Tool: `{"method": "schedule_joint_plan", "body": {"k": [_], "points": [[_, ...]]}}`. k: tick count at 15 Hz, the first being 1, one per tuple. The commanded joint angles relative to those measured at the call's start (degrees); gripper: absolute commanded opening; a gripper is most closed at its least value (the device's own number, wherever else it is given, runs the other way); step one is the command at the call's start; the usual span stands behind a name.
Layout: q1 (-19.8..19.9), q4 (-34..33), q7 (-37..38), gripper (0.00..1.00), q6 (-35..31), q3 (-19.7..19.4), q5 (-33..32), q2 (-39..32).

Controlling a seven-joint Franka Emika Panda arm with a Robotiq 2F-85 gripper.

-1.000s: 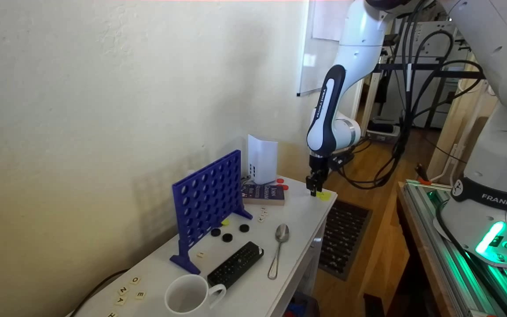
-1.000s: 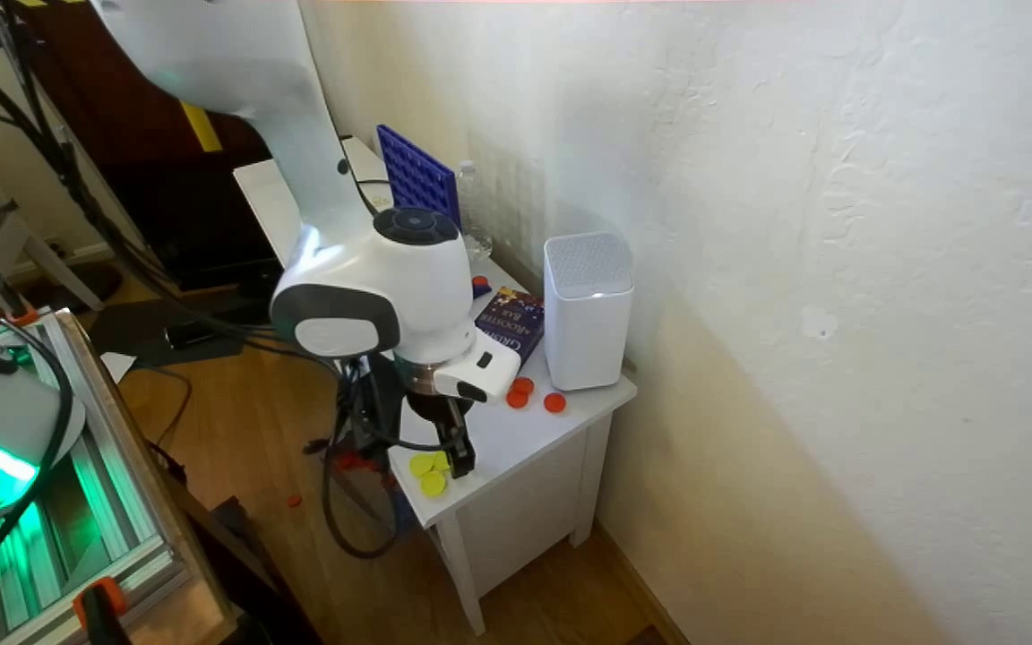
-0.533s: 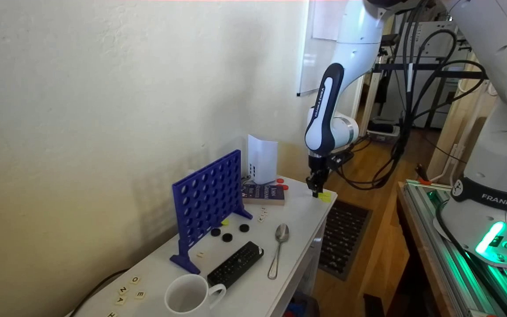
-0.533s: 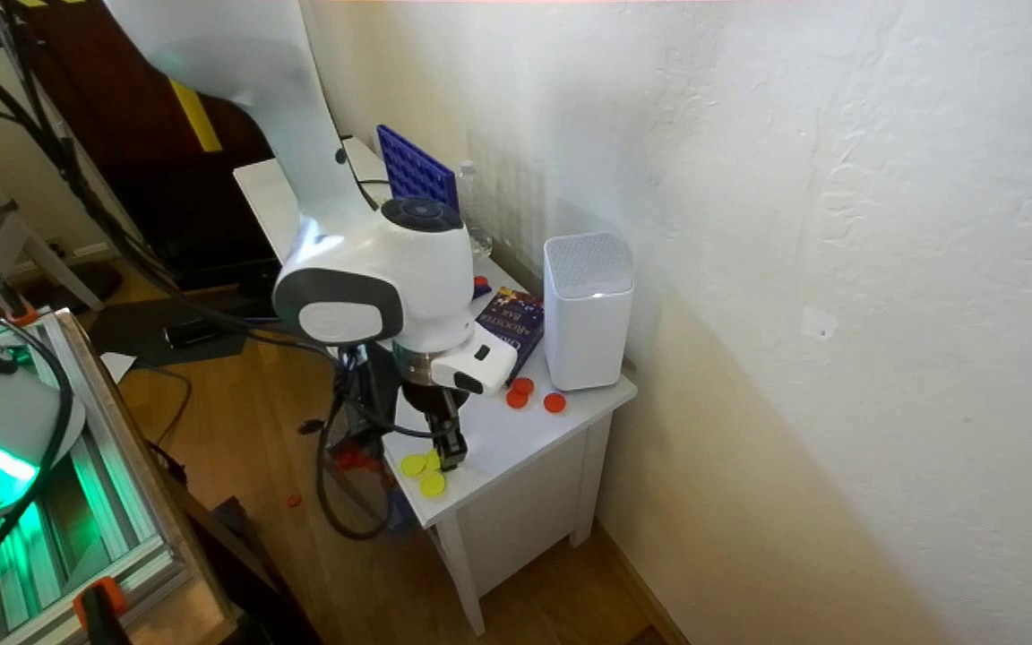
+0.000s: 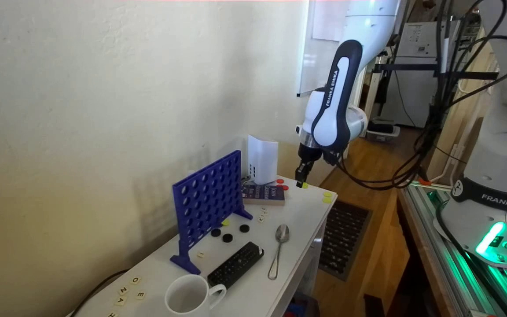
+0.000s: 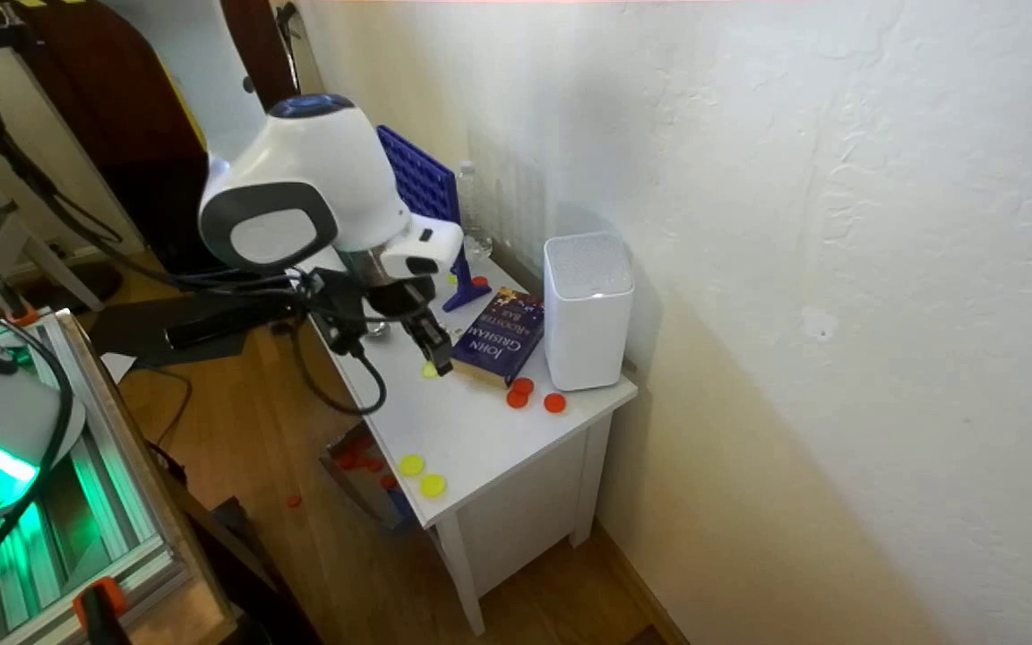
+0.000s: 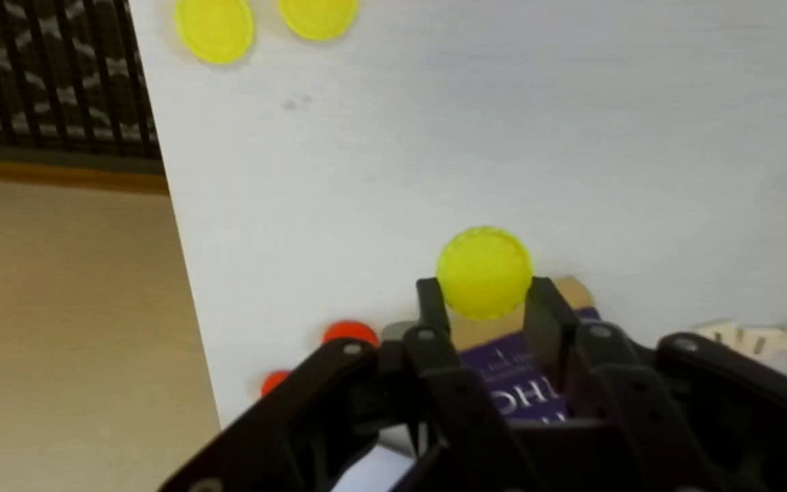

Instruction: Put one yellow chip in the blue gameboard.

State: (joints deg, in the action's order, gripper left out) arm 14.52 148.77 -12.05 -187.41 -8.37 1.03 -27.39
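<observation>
Your pincer [image 7: 487, 294] is clamped on a yellow chip [image 7: 484, 270], nipping it at opposite edges, its round face towards you in the wrist view. You are holding it over the white worktop [image 5: 299, 215], near one end of the book [image 5: 263, 193]; how high it hangs, you cannot tell from these angles.

From left to right in an exterior view, you first meet loose letter tiles [image 5: 123, 290], then the mug [image 5: 187, 296], its handle just beside one end of the remote [image 5: 236, 264]. Beyond the mug you have the board [image 5: 210, 199], blue, upright and well apart from your pincer, its length running along the wall [image 5: 82, 132]. At its base you can make out another yellow chip [image 5: 225, 222] (too little of it shows to say whether the two touch). Three black chips [image 5: 227, 237] lie flat just in front of the board. Further along you have the white box [image 5: 262, 160], upright beside the book, which lies flat; then the spoon [image 5: 282, 233], bowl pointing away from the mug, and the red chips [image 5: 284, 187] near the box. Your pincer comes next, and to its right, near the worktop's corner, two more yellow chips [image 5: 327, 200] lie flat. Farthest right, you see the arm's base [image 5: 495, 198] and its green light [image 5: 490, 237].
</observation>
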Motion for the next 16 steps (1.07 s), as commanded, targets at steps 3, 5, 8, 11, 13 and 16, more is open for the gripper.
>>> {"method": "schedule_joint_plan", "body": {"k": [3,5,8,11,13,16], "points": [[-17.6,14.7,-1.7,0.09,-18.1,-7.1,2.8,13.2],[-19.2,10.3,-2.2,0.09,-22.6,-5.2,4.4,11.4],[-19.6,9.0,-1.8,0.09,-28.2,-2.1,2.8,13.1],[-20.9,11.3,-3.5,0.09,-34.0,-0.1,4.9,16.0],[-20.3,8.5,-2.8,0.09,-36.0,1.3,4.8,14.9],[-19.3,10.1,-2.2,0.09,-40.6,2.8,1.9,16.3]]}}
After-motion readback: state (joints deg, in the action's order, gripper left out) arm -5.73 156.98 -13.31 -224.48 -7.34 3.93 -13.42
